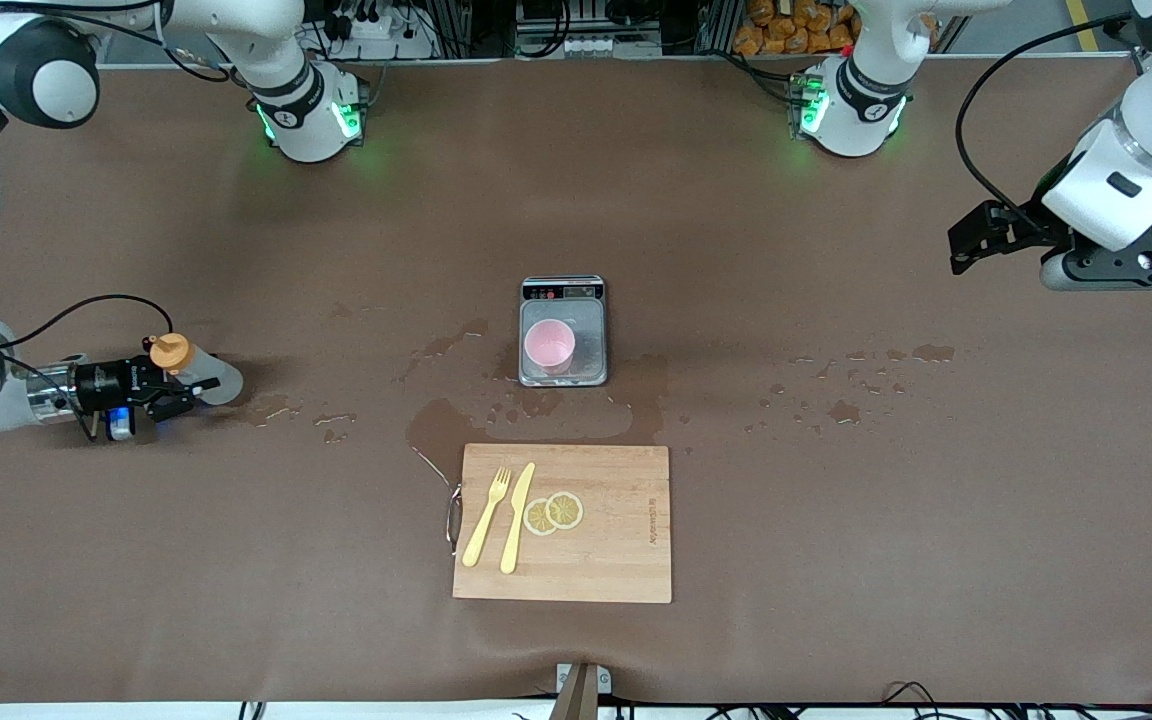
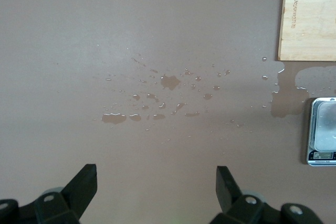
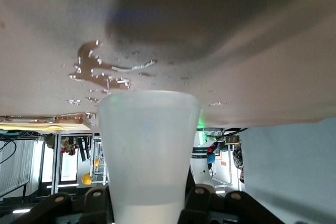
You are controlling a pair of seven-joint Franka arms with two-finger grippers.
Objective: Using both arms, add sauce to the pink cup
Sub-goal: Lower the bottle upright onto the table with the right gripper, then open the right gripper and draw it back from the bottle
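The pink cup [image 1: 549,345] stands upright on a small scale [image 1: 588,328] at the table's middle. The sauce bottle [image 1: 208,381], translucent with an orange cap [image 1: 171,352], is held in the air at the right arm's end of the table. My right gripper [image 1: 168,392] reaches in level and is shut on its body, a finger on each side; the bottle fills the right wrist view [image 3: 148,150]. My left gripper [image 1: 976,243] waits open and empty in the air over the left arm's end, its fingers [image 2: 84,184] wide apart over wet spots.
A wooden cutting board [image 1: 616,540] lies nearer the front camera than the scale, with a yellow fork [image 1: 486,517], knife [image 1: 517,517] and lemon slices [image 1: 554,513]. Water patches [image 1: 841,410] spread around the scale and toward both ends.
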